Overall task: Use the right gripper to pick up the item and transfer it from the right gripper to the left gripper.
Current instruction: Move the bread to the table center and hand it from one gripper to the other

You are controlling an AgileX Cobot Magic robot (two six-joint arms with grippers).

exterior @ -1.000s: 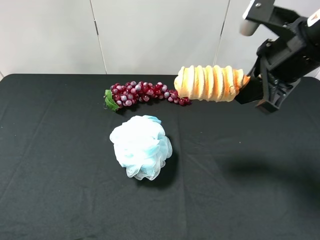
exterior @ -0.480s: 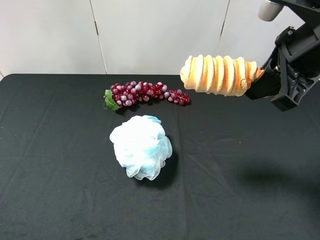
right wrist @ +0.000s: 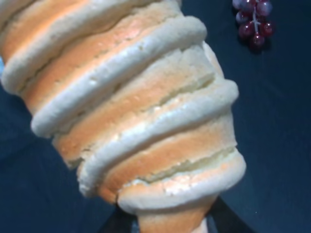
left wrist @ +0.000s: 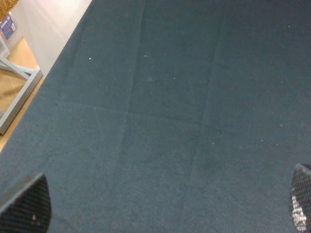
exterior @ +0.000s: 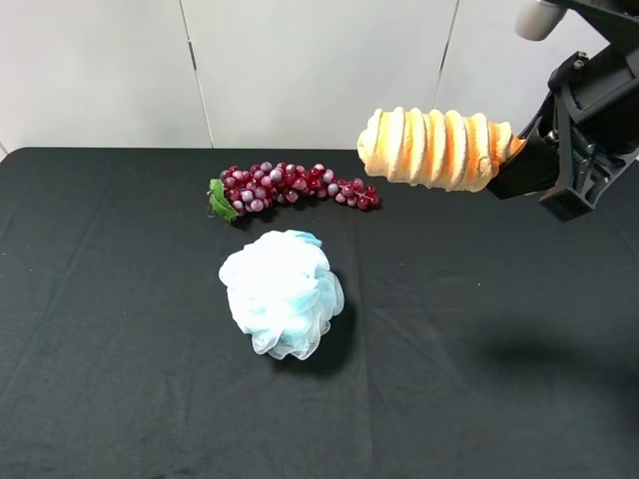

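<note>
The item, a golden-tan ridged toy bread loaf, hangs level in the air above the back right of the black table. My right gripper is shut on its right end, and the rest of the loaf points left. In the right wrist view the loaf fills the frame, with the black jaws just showing at its narrow end. My left gripper does not appear in the exterior view. Its wrist view shows two fingertips far apart over bare black cloth, open and empty.
A dark-red grape bunch lies at the back centre of the table, below and left of the loaf's free end. A white-blue mesh pouf sits in the middle. The table's edge and a pale floor show in the left wrist view.
The right gripper has lifted the loaf up and a little to the right, off the end of the grape bunch. It has barely moved in the last half second.
</note>
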